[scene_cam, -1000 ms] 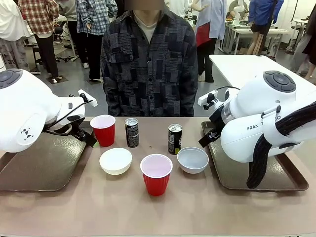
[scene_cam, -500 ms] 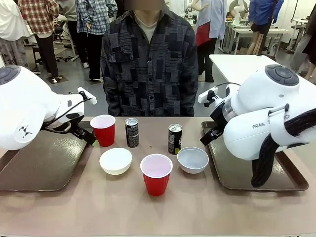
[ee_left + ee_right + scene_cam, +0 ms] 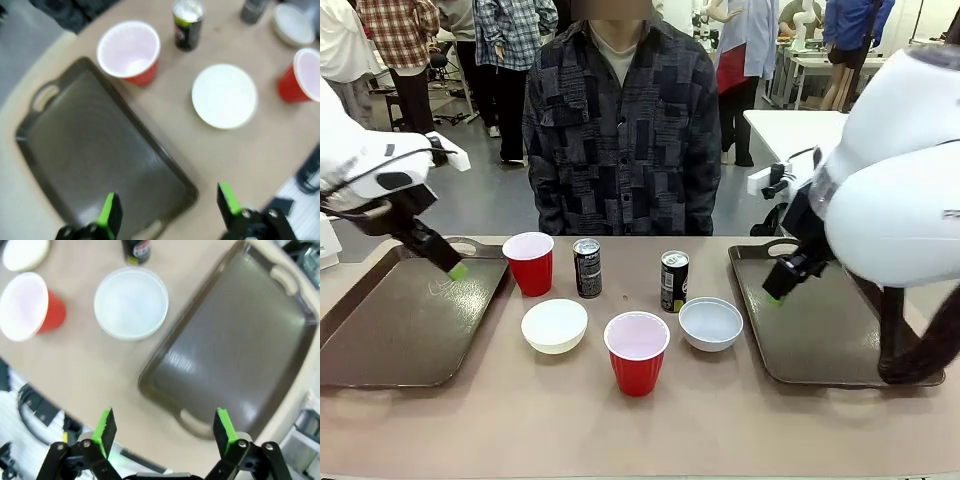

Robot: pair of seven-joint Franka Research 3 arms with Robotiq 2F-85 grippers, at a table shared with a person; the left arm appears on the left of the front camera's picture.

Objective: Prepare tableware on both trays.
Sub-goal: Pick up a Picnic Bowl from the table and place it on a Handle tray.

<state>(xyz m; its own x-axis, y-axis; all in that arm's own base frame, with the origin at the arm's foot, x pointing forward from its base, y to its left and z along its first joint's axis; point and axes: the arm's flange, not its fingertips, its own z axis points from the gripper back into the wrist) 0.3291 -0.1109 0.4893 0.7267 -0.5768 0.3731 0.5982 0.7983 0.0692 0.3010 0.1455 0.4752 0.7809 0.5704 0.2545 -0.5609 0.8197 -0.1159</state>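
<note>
On the tan table between the trays stand two red cups point(image 3: 529, 262) point(image 3: 637, 352), two white bowls point(image 3: 554, 325) point(image 3: 710, 323) and two black cans point(image 3: 587, 267) point(image 3: 674, 281). The left tray point(image 3: 400, 320) and the right tray point(image 3: 830, 340) carry nothing. My left gripper point(image 3: 455, 270) hangs open above the left tray point(image 3: 95, 160), with a red cup point(image 3: 129, 50) and a bowl point(image 3: 224, 95) beyond its rim. My right gripper point(image 3: 775, 295) hangs open over the near edge of the right tray point(image 3: 235, 355), beside a bowl point(image 3: 131, 302) and a red cup point(image 3: 27, 305).
A person in a dark patterned shirt point(image 3: 620, 120) stands at the table's far side, hands out of sight. A white table point(image 3: 800, 135) stands behind on the right. Bare tabletop point(image 3: 520, 420) runs along the front edge.
Both arms have risen and drawn outward. The left gripper went from beside the far red cup to above the left tray. The right gripper lifted over its tray. The tableware has not moved.
</note>
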